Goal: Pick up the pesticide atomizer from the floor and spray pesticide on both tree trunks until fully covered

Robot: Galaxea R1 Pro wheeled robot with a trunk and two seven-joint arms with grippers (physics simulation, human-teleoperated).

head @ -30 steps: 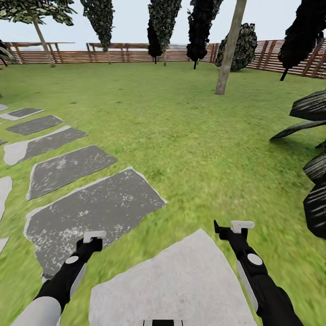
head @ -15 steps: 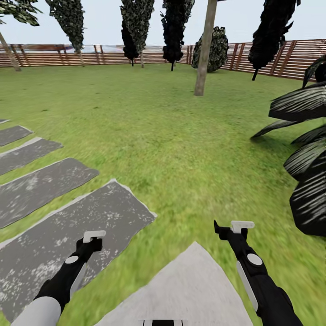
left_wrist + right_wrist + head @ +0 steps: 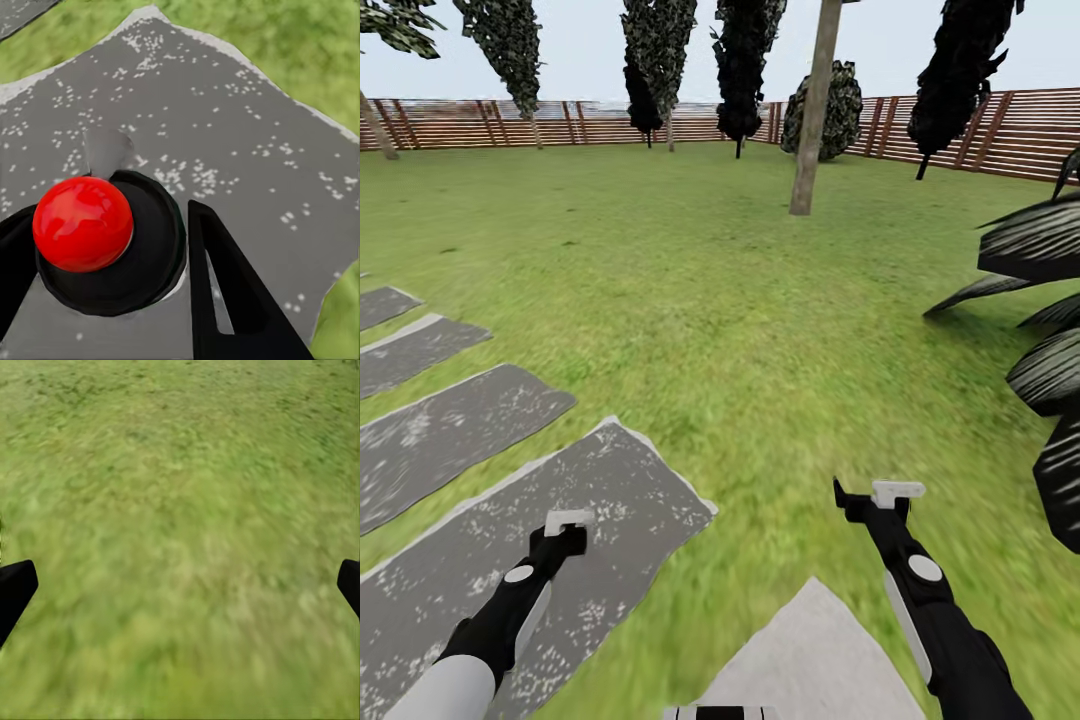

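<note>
The pesticide atomizer is in my left gripper. One tree's thick grey-brown tree trunk (image 3: 806,115) rises from the floor (image 3: 740,300) of green grass, far ahead and slightly right. Another bare leaning trunk (image 3: 374,125) stands at the far left by the fence. My left gripper (image 3: 565,528) hangs low over a dark grey stone slab (image 3: 530,520), closed on the atomizer; its red dome on a black disc (image 3: 82,223) shows between its fingers (image 3: 225,300). My right gripper (image 3: 875,495) is open over bare grass (image 3: 180,585) and holds nothing.
A brown slat fence (image 3: 980,130) rings the garden. Dark cone trees (image 3: 745,60) line the back. Black palm fronds (image 3: 1050,370) reach in close on the right. Grey stepping stones (image 3: 430,430) run along the left, and a pale slab (image 3: 810,660) lies just below me.
The whole view has shifted: the camera turned right and moved forward, so the stones slid left and nearer and the trunk sits further left. Both arms keep their pose.
</note>
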